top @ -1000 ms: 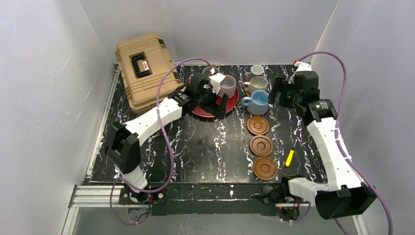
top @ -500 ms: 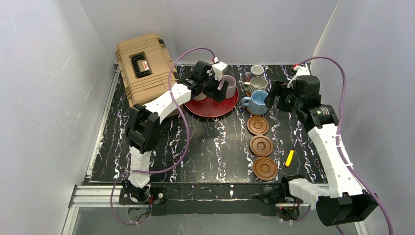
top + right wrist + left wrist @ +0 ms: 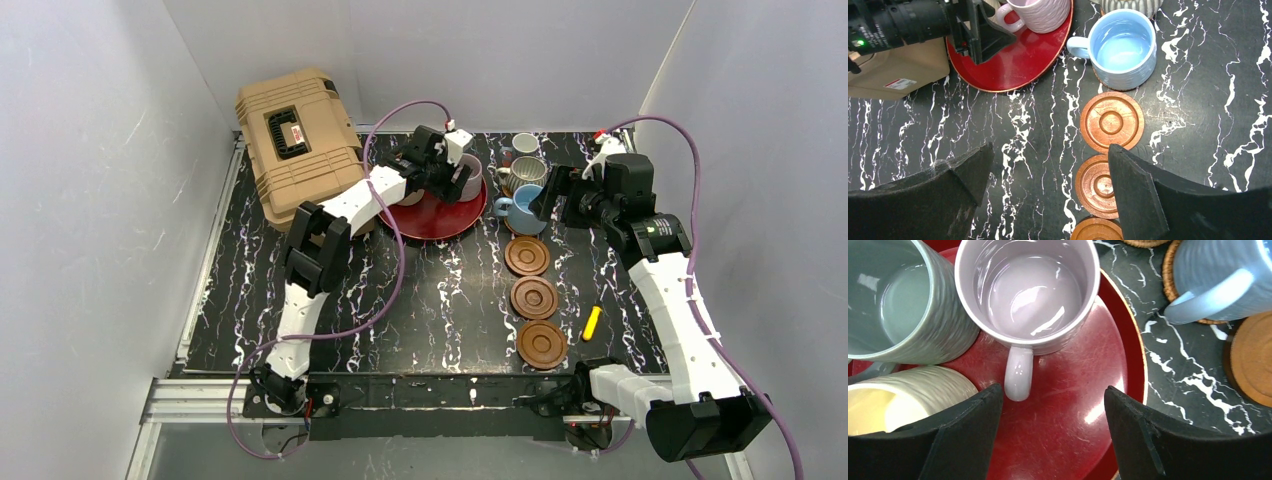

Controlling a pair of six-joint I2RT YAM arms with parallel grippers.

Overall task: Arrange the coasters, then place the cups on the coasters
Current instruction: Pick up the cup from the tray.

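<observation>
The table (image 3: 440, 290) had a glossy black top veined with white like marble, and soft, even light left faint pale sheens on it. Plain pale grey panels closed it in: a left wall (image 3: 90, 200), a back wall (image 3: 430, 60) and a right wall (image 3: 770, 150). A silver metal rail (image 3: 190, 400) ran along the near edge. A tan hard case (image 3: 300, 140) sat at the back left corner.
</observation>
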